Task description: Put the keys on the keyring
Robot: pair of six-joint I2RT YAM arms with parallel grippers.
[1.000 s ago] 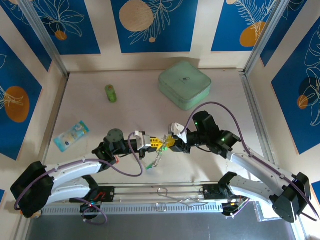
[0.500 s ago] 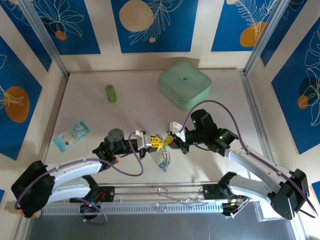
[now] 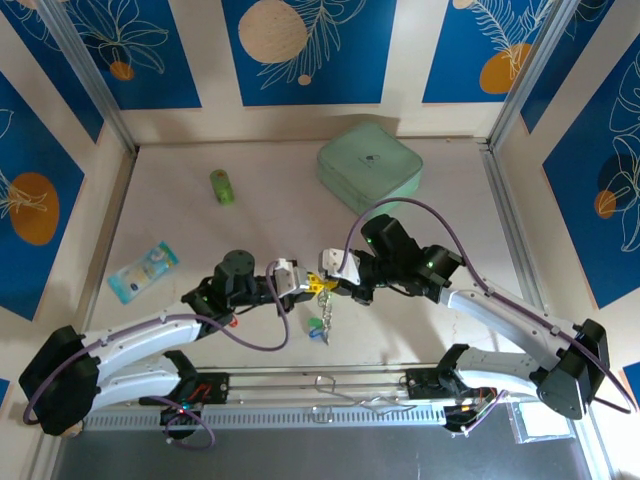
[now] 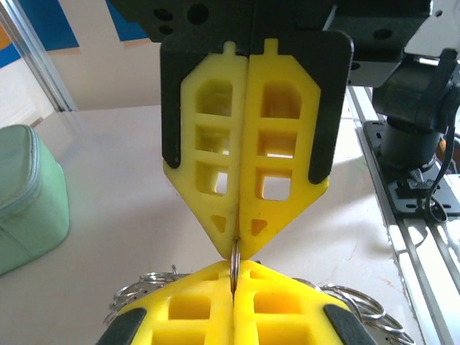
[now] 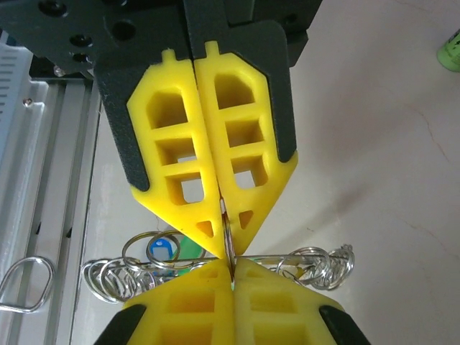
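A blue and white packet (image 3: 145, 268) lies near the left edge of the table (image 3: 180, 225); its print is too small to read. A green cylinder (image 3: 221, 186) stands toward the far left corner.

Near the middle of the table, the left gripper (image 3: 314, 285) meets the right gripper (image 3: 331, 286) tip to tip above the surface. The yellow fingers (image 4: 194, 316) of the left gripper are pressed together. Those (image 5: 280, 309) of the right are pressed together too, and both pairs pinch the same thin wire of the keyring (image 3: 325, 312). The keyring hangs below the tips, its looped rim clear in the right wrist view. The keys (image 3: 317, 329) dangle from it, with a green and a blue tag visible.

The pale green box (image 3: 370, 170) sits by the far edge, right of centre. It has a small dark mark on its lid that cannot be read.
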